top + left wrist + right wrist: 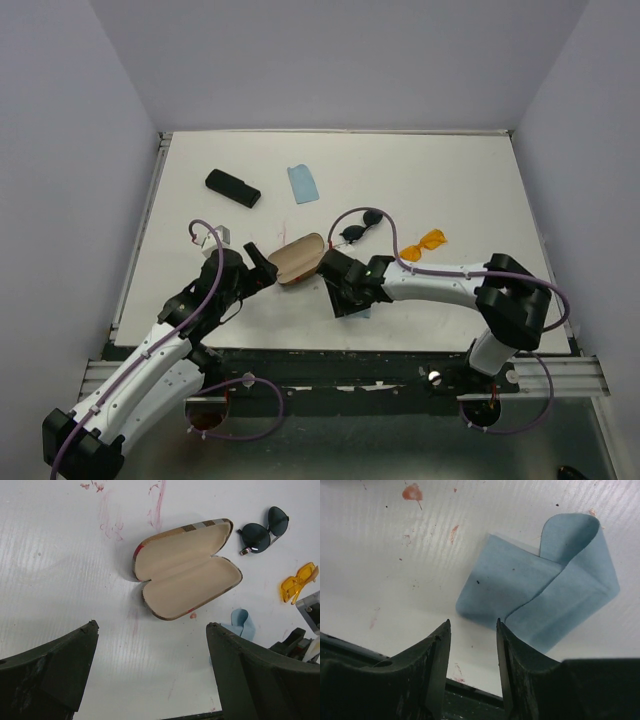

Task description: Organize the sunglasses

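On the tabletop point(450, 180) the black sunglasses point(360, 229) are noted at frame centre, just above the right tool point(345, 298). The orange sunglasses point(428, 243) are to their right. The right tool is partly parted and empty over a blue cloth point(540, 590). The left tool point(150, 625) is spread wide and empty below the open plaid case point(185, 570).

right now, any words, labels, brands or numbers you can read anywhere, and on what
None can be read.
The open plaid case, black sunglasses, orange sunglasses and blue cloth show no lettering.
The black case is too small to tell.
The red marks on the table are smudges, not writing.
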Robot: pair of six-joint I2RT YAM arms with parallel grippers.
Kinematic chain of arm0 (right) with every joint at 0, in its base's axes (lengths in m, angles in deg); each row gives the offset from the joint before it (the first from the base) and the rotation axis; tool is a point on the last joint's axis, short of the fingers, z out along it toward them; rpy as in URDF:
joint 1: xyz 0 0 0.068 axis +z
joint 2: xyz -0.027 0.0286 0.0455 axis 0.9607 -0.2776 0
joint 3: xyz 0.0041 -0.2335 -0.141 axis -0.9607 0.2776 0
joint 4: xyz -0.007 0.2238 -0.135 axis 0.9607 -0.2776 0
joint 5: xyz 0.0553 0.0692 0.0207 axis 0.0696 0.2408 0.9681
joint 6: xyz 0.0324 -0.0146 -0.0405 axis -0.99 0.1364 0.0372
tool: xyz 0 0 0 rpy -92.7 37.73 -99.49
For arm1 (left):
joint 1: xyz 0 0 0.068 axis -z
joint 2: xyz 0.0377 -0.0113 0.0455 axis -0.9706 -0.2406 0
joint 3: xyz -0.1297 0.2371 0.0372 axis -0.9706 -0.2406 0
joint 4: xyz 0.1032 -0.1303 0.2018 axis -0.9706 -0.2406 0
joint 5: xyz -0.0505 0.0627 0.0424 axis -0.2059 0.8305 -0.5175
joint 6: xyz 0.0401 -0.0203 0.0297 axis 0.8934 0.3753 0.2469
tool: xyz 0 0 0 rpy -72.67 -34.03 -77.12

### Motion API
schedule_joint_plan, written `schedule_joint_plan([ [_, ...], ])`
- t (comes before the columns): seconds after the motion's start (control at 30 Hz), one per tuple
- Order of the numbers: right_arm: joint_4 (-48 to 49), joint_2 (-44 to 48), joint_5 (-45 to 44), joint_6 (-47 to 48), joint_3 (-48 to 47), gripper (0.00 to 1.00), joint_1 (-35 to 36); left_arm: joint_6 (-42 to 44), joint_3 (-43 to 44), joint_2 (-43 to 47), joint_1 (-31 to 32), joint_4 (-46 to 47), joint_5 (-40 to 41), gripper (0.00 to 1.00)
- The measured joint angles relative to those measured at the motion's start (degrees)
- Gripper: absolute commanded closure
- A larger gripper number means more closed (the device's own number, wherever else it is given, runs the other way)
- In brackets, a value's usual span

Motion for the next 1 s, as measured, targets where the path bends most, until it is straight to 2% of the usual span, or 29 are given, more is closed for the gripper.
schedule_joint_plan([
  [0.33, -0.79, -6.84, -5.35, -3.69, -4.87, 0.56, 3.15, -0.17, 0.0, 0.28, 0.0, 0.0, 0.02, 0.01],
  [0.53, -2.93, -8.74, -8.0, -5.31, -6.34, 0.67, 4.17, -0.2, 0.0, 0.46, 0.0, -0.02, 0.04, 0.01],
  [0.73, -4.07, -8.83, -9.03, -7.23, -6.43, 0.92, 4.2, -0.22, 0.0, 0.63, 0.0, -0.02, 0.15, 0.01],
  [0.87, -4.81, -8.79, -10.21, -8.35, -6.43, 0.99, 4.24, -0.24, 0.0, 0.66, 0.0, -0.02, 0.2, 0.01],
  [1.0, -4.83, -8.02, -10.8, -8.37, -5.64, 0.99, 4.24, -0.35, 0.0, 0.66, 0.0, -0.04, 0.2, 0.01],
])
